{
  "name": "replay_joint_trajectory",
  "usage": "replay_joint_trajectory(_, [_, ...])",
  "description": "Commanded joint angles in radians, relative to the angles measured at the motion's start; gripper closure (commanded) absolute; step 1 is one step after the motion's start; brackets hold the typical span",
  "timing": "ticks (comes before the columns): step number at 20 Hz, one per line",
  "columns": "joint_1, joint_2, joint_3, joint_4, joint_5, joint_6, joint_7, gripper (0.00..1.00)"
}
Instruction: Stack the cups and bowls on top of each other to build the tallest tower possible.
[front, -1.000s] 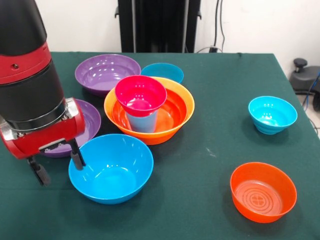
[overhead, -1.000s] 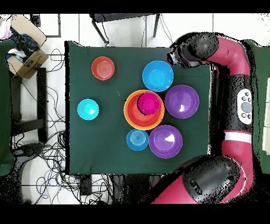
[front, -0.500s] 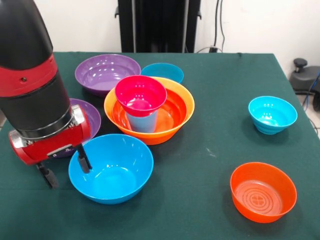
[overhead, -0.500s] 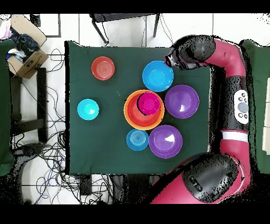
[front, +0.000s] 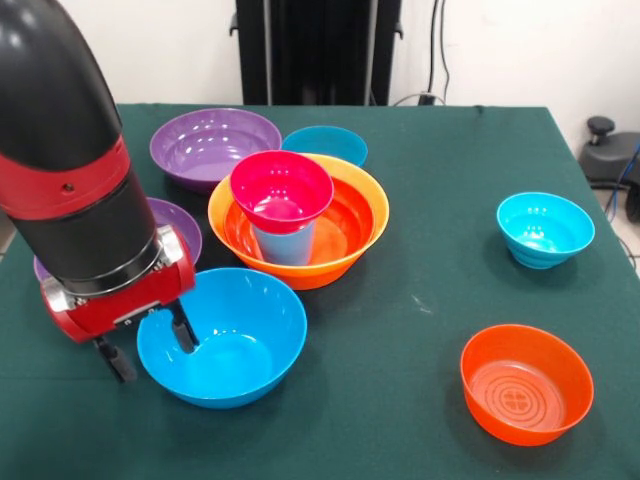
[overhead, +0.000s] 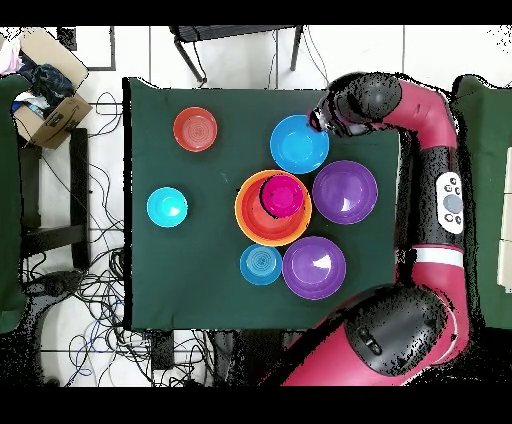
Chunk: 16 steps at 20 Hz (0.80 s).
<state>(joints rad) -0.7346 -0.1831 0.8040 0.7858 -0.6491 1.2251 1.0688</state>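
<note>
Surface: dark green cloth table (front: 420, 260), white wall and black stand behind; overhead view shows cables on the floor and a cardboard box (overhead: 48, 112) off one corner.
Arm: red and black Sawyer arm (front: 70, 170) comes down at front-view left, over the table's left part.
Gripper: gripper (front: 150, 343) at the left rim of the big blue bowl; fingers spread, one finger (front: 183, 329) inside the bowl, the other outside by the wall, rim between them; cannot tell if either touches it.
Big blue bowl: big blue bowl (front: 222, 335) upright, near front-left, just in front of the orange one.
Purple bowls: one purple bowl (front: 172, 232) partly hidden behind the arm; second purple bowl (front: 212, 145) at back-left.
Tower: large orange bowl (front: 345, 225) mid-table; light blue tumbler (front: 285, 243) stands in it; magenta bowl (front: 281, 188) sits on the tumbler's top.
Teal bowl: teal bowl (front: 330, 143) behind the orange bowl, just beside the back purple one.
Right side: small cyan bowl (front: 545, 228) alone at mid-right; small red-orange bowl (front: 526, 382) alone at front-right; both upright, well apart from the tower.
</note>
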Motion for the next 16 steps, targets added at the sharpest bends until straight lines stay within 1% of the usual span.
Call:
replay_joint_trajectory(1, [0.021,0.024,-0.041,-0.061,-0.081,-0.003,-0.297,0.00])
replay_joint_trajectory(11, [0.028,0.045,-0.038,-0.069,-0.085,-0.013,-0.305,0.00])
replay_joint_trajectory(16, [0.034,0.082,-0.028,-0.103,-0.096,-0.010,-0.344,0.00])
